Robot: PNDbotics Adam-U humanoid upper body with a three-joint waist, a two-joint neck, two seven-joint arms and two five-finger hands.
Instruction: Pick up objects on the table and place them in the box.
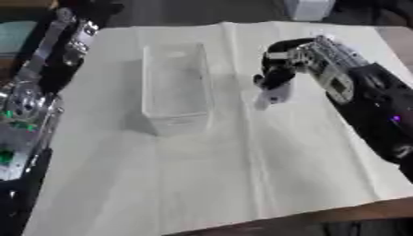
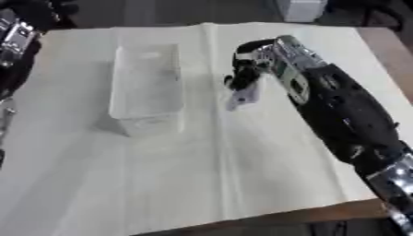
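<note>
A clear plastic box (image 1: 176, 85) stands on the white cloth, left of centre, and looks empty. My right hand (image 1: 278, 69) hangs over the cloth just right of the box, fingers curled down round a small pale, whitish object (image 1: 269, 98) that dangles below them. The object is above the cloth and outside the box. My left arm (image 1: 48, 55) runs along the left edge of the view; its hand is in sight at the upper left.
The white cloth (image 1: 242, 175) covers the table and has creases running lengthwise. The table's brown front edge (image 1: 339, 216) shows at the bottom right. A white container (image 1: 308, 8) stands beyond the far edge.
</note>
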